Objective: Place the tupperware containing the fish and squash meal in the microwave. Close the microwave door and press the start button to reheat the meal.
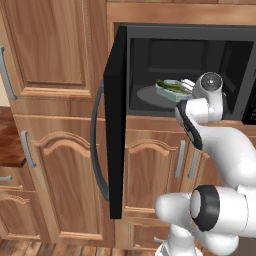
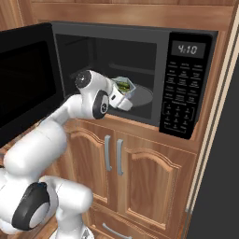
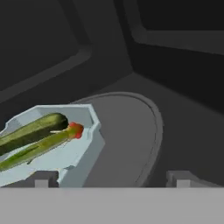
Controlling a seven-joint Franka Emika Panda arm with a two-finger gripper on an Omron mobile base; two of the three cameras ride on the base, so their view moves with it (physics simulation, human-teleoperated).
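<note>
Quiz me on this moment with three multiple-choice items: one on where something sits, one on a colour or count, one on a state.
1. Where is the tupperware?
A. on the turntable plate inside the microwave
B. on the floor
C. on top of the microwave

2. What colour is the small bit at the end of the green strips of the fish and squash meal?
A. blue
B. orange-red
C. white

3. How does the microwave door stand?
A. shut
B. swung wide open
C. taken off

Answers:
1 A, since the hand view shows the container on the round grey plate in the dark cavity.
2 B, since a bright orange-red spot shows at the strips' tip.
3 B, since the left base view shows the door edge-on, swung out from the cavity, its curved grey handle in plain view.
</note>
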